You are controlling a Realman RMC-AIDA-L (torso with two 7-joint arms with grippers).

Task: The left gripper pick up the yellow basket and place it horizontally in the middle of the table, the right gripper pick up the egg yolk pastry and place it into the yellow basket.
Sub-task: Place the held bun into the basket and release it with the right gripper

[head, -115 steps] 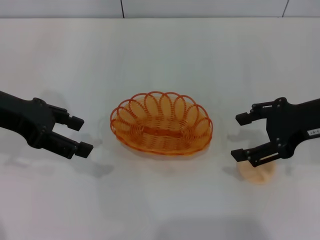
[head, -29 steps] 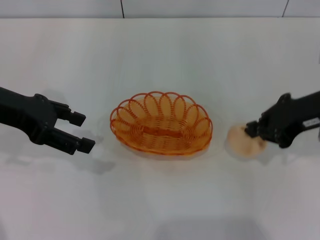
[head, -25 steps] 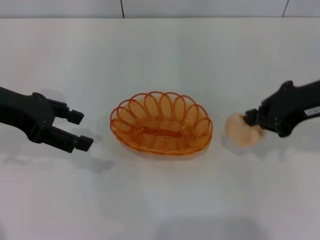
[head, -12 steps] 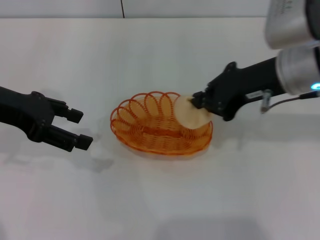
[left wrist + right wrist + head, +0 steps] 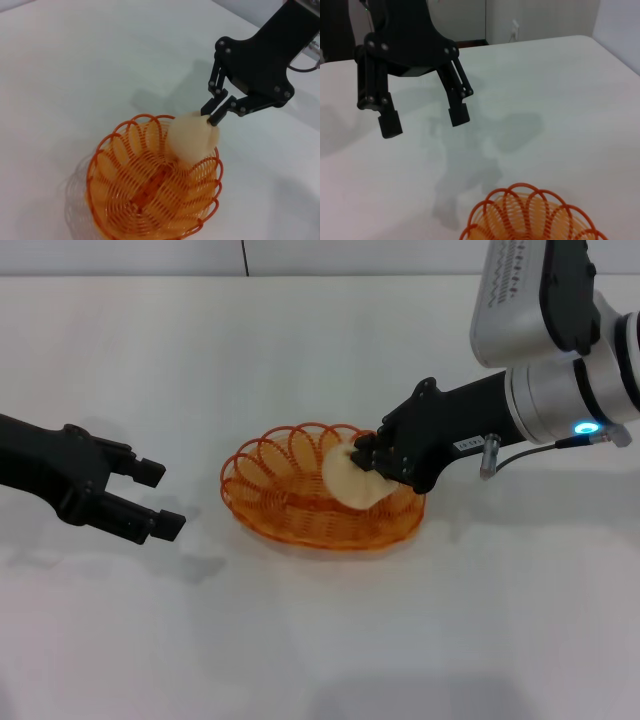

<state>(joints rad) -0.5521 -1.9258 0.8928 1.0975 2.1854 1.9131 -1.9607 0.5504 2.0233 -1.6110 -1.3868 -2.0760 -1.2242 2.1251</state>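
White, matte worktop (image 5: 320, 640); smooth, so light items would likely slide if nudged.

Yellow basket (image 5: 290, 510) sits flat near the worktop centre, long axis across, looped rim up. Judged light and springy: open wire weave, translucent. Rim loops look like the natural hold; the woven base gives a soft landing but could skate on the worktop if pushed sideways.

Left hand (image 5: 150, 500) parked at 9 o'clock of the basket, well apart from it, fingers spread, holding nothing.

Right hand (image 5: 365, 462) at 2 o'clock over the basket, above the rim, fingertips pinching the egg yolk pastry (image 5: 348, 480) by its edge. Pastry hangs tilted, clear of the woven base as far as the left wrist view shows; not yet released.

Pastry judged soft, light, crumbly: slightly creased dome, likely dents under pressure. An edge pinch is marginal; a gentle hold across the dome would suit better. Low release advisable.
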